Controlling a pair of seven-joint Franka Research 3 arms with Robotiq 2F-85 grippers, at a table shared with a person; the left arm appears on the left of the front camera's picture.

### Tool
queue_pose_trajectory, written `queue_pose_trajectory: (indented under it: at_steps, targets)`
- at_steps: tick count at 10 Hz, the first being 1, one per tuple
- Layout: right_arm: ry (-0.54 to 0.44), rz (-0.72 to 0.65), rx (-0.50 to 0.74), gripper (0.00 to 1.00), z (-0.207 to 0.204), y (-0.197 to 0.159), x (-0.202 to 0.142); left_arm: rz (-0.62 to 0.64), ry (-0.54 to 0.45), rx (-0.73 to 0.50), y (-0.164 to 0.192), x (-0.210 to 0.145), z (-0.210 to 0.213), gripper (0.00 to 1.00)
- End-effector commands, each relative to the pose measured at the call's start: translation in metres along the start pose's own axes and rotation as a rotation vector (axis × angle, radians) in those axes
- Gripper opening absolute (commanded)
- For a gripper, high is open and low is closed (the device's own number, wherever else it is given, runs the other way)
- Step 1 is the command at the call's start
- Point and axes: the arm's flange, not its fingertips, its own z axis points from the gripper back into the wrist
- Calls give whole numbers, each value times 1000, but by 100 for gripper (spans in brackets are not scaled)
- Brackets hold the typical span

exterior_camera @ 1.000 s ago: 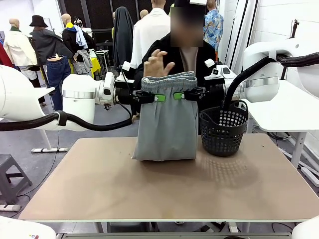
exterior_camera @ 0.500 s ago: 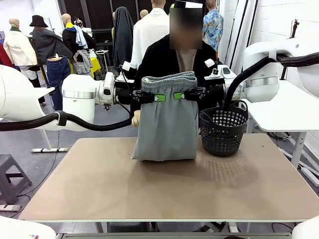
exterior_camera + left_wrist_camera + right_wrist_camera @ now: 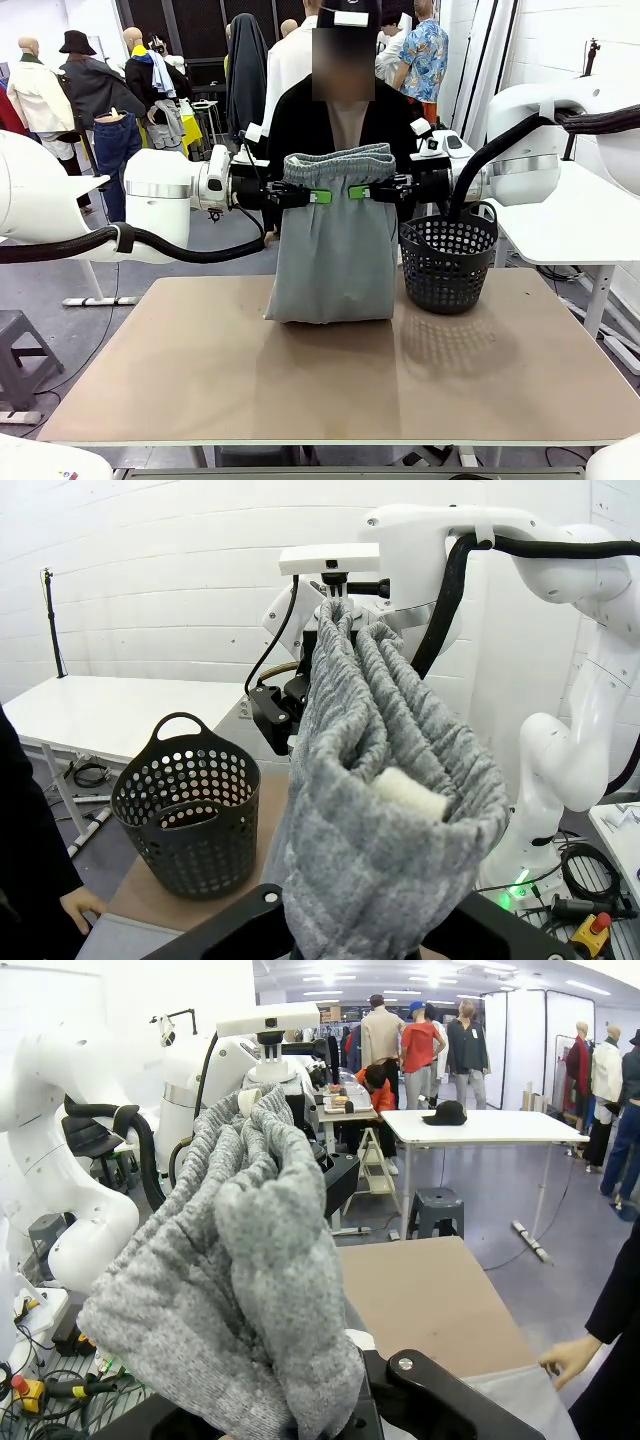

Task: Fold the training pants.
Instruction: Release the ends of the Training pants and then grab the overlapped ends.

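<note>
1. Tan desk (image 3: 300,390) is lying bare along the near edge, with nothing folded on it yet.
2. Moving back, the training pants (image 3: 335,250) are hanging upright as a grey column, their lower end resting and bunching a little on the far half of the desk.
3. Up at the gathered waistband, the left pincer (image 3: 318,196) is pinching the band from one side and the right pincer (image 3: 360,192) is pinching it from the other. Both are pressed tight on the fabric, and both wrist views are showing the cloth wadded between the fingers.
4. Just beside the pants, on the right pincer's side, the black basket (image 3: 448,262) is sitting on the desk, close to the cloth but apart from it.
5. Behind it all, the person (image 3: 330,120) is standing at the far edge, both hands low by the desk edge.
6. I'm judging this as early going: the garment is lifted and stretched between the arms, but laying it down and doubling it over are both looking like work still to come.
7. Against a second ago, the person's raised hand behind the waistband is now gone and dropped to the side, while the arms, the pants and the basket are sitting exactly where they were.
</note>
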Motion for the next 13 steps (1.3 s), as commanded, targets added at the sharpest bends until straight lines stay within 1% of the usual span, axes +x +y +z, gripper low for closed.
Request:
queue_pose_trajectory:
  at_steps: [1, 13]
  targets:
    - [0, 4, 1, 0, 0, 2, 2, 3, -17, 2, -3, 1, 1, 0]
    - [0, 4, 1, 0, 0, 2, 2, 3, -17, 2, -3, 1, 1, 0]
